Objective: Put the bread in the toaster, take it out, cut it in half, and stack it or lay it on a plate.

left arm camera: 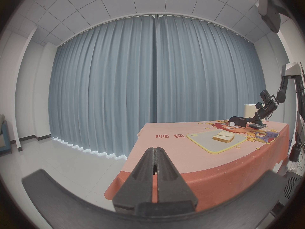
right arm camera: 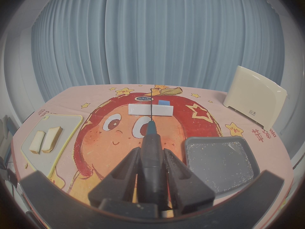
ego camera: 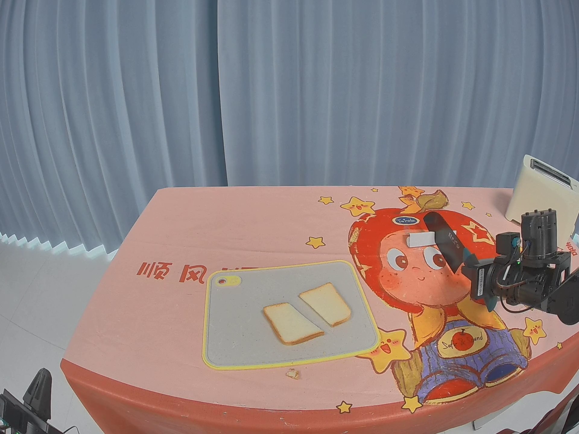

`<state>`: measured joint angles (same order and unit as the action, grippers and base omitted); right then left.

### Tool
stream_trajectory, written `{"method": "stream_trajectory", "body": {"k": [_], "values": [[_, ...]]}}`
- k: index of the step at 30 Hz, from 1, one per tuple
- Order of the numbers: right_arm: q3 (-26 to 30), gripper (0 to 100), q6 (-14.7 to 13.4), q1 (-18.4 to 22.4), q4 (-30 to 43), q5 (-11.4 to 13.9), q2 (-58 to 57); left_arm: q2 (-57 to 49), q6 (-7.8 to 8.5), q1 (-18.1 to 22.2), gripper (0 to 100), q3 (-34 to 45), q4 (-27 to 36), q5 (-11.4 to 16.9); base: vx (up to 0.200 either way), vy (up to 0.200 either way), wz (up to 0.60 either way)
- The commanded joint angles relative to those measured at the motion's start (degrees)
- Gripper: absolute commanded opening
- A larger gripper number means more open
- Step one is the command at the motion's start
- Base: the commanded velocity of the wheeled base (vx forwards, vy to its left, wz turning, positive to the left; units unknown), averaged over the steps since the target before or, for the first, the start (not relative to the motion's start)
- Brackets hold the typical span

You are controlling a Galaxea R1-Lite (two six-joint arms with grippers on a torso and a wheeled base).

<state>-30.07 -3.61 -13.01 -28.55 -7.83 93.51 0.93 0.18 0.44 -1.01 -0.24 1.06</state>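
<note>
Head view: two bread halves (ego camera: 307, 314) just beside each other on the grey cutting board (ego camera: 235, 339), right gripper (ego camera: 477, 277) pinching a black knife (ego camera: 445, 240) over the table, toaster (ego camera: 541, 195) far right; left wrist view: left gripper (left arm camera: 155, 167) pressed together, off the table's edge; right wrist view: dark tray (right arm camera: 219, 163) near the knife.

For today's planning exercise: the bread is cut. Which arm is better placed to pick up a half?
Likely left: the left gripper is empty, the cutting board lies toward its side; the right gripper holds the knife.
</note>
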Motion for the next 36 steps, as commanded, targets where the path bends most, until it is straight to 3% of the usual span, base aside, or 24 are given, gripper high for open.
{"method": "stream_trajectory", "body": {"k": [1, 2, 36], "values": [[-0.07, 0, 0.00, -0.09, -0.10, 0.00, 0.09, -0.93, -0.01, 0.09, 0, 1.01, -0.02, -0.01, 0.000, 0.000, 0.00], [0.02, 100, 0.00, 0.00, -0.19, 0.00, 0.09, -0.93, -0.01, 0.00, 0, 1.01, -0.02, -0.01, 0.000, 0.000, 0.00], [0.02, 100, 0.00, 0.00, -0.89, 0.00, -0.88, -0.93, -0.01, 0.00, 0, 1.01, -0.02, -0.01, 0.000, 0.000, 0.00]]}}
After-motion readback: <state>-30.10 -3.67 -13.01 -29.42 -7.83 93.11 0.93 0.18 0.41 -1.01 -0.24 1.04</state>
